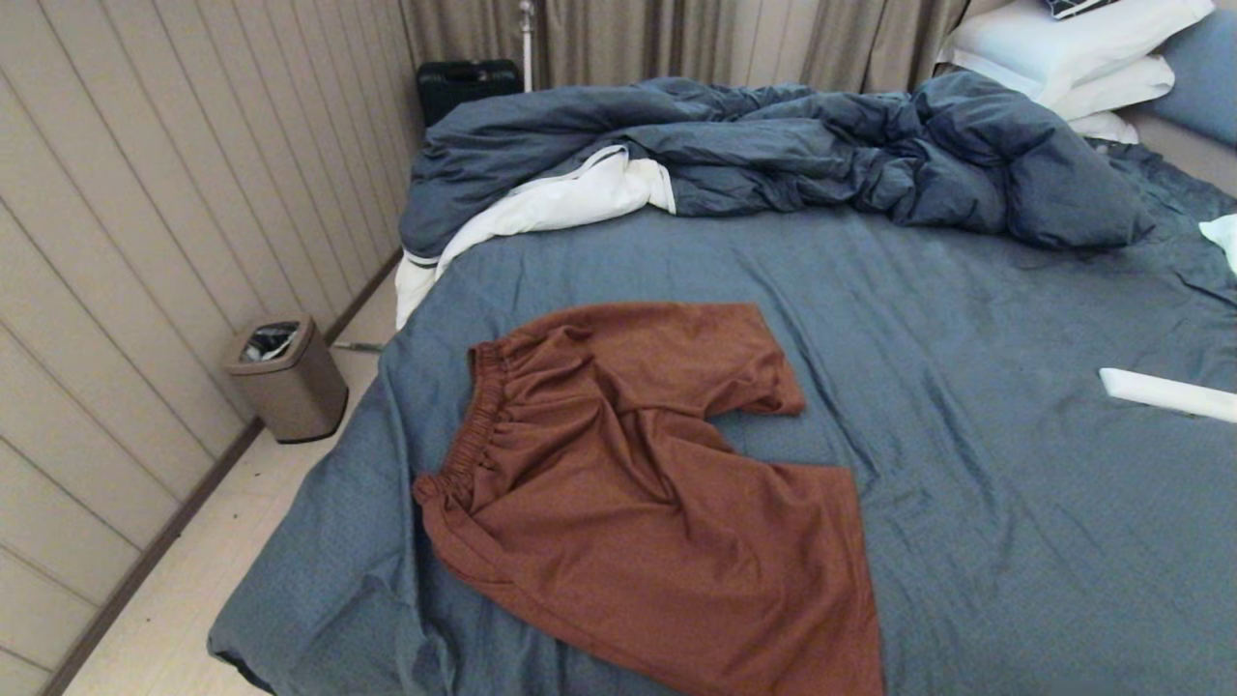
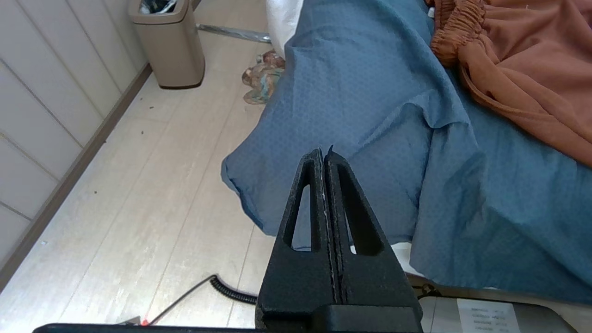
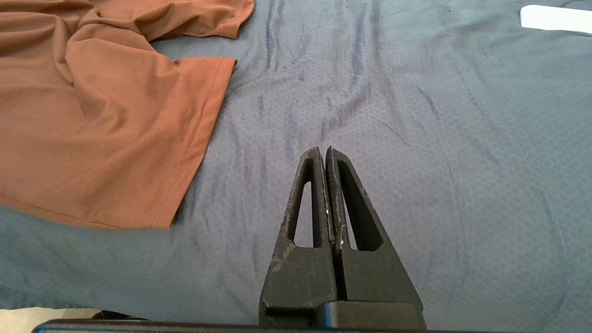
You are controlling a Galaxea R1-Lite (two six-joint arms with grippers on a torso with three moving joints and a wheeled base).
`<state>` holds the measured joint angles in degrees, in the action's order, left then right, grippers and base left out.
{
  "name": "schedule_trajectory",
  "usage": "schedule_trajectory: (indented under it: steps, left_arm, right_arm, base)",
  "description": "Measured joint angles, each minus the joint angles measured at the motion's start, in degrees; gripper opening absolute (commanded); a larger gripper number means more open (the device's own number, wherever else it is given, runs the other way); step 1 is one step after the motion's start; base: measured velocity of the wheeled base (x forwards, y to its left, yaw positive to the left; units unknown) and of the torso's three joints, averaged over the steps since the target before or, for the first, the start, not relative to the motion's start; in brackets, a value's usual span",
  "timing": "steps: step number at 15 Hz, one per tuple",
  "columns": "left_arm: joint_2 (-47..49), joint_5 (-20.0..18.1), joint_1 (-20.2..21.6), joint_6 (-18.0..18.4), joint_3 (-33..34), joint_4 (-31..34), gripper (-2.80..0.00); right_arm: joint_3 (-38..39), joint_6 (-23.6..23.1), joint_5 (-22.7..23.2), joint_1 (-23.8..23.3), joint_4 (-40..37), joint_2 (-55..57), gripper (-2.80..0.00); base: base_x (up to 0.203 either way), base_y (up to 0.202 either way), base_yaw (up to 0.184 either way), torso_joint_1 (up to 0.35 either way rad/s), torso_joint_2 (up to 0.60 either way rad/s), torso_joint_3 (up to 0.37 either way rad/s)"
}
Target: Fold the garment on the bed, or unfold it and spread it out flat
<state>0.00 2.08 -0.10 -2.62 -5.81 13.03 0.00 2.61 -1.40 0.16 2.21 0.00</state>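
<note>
The rust-brown shorts [image 1: 638, 483] lie spread on the slate-blue sheet of the bed [image 1: 986, 464], gathered waistband [image 1: 478, 425] toward the bed's left edge, both legs pointing right. The far leg's hem is folded under. No drawstring or graphic shows. My left gripper [image 2: 323, 150] is shut and empty, held over the bed's near-left corner, apart from the waistband [image 2: 455, 25]. My right gripper [image 3: 323, 150] is shut and empty over bare sheet, to the right of the near leg's hem [image 3: 203, 138]. Neither gripper appears in the head view.
A rumpled dark blue duvet with white lining [image 1: 773, 155] fills the far side, white pillows [image 1: 1073, 48] at the far right. A flat white object [image 1: 1165, 393] lies on the sheet at right. A bin [image 1: 290, 377] and a crumpled cloth [image 2: 263, 83] are on the floor.
</note>
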Motion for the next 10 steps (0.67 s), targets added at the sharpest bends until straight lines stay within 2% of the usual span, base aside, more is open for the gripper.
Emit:
schedule_trajectory:
  steps: [10]
  left_arm:
    - [0.0,0.0,0.0,0.0,0.0,0.0,-2.8]
  right_arm:
    - [0.0,0.3,0.0,0.0,0.0,0.0,-2.8]
  base:
    - [0.0,0.0,0.0,0.0,0.0,0.0]
